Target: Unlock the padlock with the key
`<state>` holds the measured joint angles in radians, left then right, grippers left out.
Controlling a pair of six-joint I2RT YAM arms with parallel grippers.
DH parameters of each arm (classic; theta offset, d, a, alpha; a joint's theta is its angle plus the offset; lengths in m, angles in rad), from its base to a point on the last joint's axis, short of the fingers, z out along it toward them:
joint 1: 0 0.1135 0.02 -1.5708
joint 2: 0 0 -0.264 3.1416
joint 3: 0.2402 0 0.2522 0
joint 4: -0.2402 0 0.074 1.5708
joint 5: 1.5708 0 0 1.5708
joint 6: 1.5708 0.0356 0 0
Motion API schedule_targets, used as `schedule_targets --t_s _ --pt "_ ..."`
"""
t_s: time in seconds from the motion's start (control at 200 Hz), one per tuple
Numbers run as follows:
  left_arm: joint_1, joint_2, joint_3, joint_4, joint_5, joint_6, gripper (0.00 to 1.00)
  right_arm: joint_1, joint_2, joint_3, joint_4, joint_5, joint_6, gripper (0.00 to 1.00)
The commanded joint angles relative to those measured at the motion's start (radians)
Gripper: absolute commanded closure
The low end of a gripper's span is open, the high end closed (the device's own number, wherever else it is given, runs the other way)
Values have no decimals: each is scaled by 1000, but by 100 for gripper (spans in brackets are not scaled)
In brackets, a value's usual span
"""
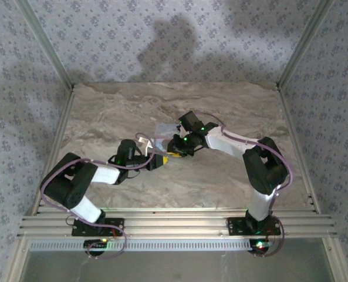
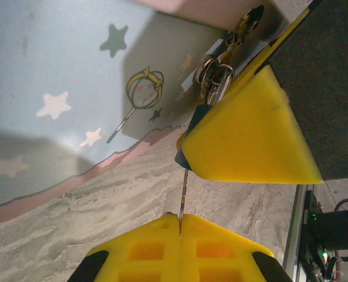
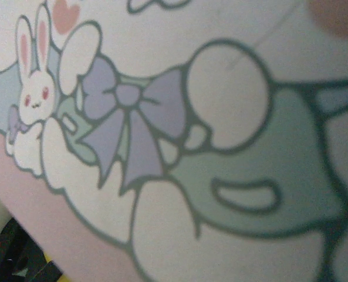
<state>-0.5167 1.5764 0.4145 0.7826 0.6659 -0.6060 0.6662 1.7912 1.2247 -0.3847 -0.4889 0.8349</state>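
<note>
My left gripper is shut on the key, a thin blade seen edge-on between its yellow fingertips. The blade runs up to the teal-blue padlock, most of which is hidden under a yellow finger of my right gripper, which grips it. Metal rings and a gold-coloured clasp hang past the padlock. The two grippers meet tip to tip at the middle of the table.
A pale blue tin with a cartoon lid lies flat just behind the grippers, very close to the right wrist camera. The marble tabletop is walled at the back and both sides.
</note>
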Motion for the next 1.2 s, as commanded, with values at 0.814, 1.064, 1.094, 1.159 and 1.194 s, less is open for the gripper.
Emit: schedule_targets --t_s 0.814,1.064,1.094,1.159,1.194 --pt "-3 -5 17 176 0 -24 100 20 -1 12 24 -166 31 100" --pt "-34 -39 17 60 -84 72 100 9 -3 34 3 -163 41 100" --pt "-34 -42 18 51 -88 79 100 9 -1 39 -2 -160 40 100" --pt "-35 -51 20 33 -91 92 100 9 4 46 -15 -157 34 100" --pt "-35 -55 24 18 -89 100 100 9 6 47 -23 -154 31 100"
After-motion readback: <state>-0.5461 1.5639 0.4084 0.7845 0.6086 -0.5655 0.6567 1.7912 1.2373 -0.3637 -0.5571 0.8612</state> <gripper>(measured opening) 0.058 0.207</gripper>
